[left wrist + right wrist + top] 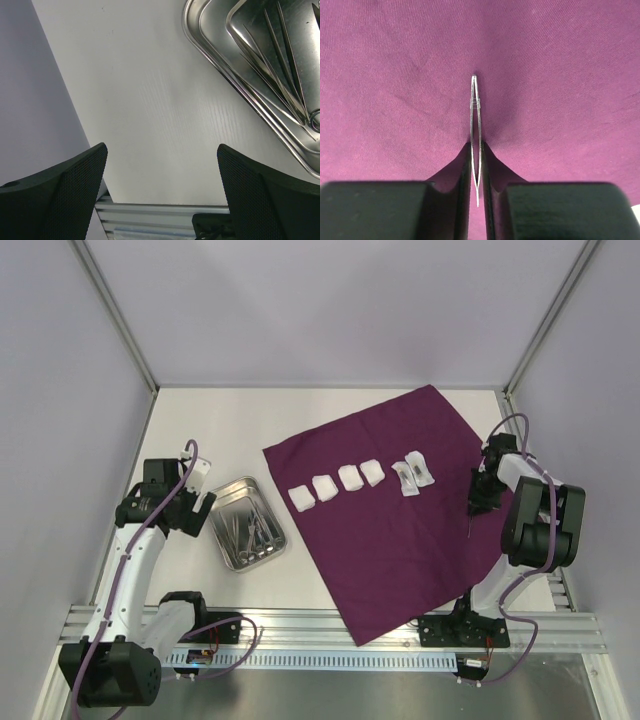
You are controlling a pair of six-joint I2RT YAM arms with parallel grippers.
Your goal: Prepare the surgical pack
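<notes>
Steel tweezers [475, 125] sit pinched edge-on in the nearly closed right jaws, tip apparently touching the spread purple cloth [395, 75]; left jaws gape empty beside the tray [240, 75]; seemingly instrument layout; next, lay them flat to the right of the wrapped packets, then release.

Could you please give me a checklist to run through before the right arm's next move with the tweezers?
1. Right gripper shut on the tweezers: ok.
2. Tweezers centred in the grip, tip pointing at the purple cloth: ok.
3. Tip clear of the cloth: cannot tell.
4. Left gripper open over the table, beside the steel tray: ok.
5. Gauze pads in a row on the cloth: ok.
</notes>
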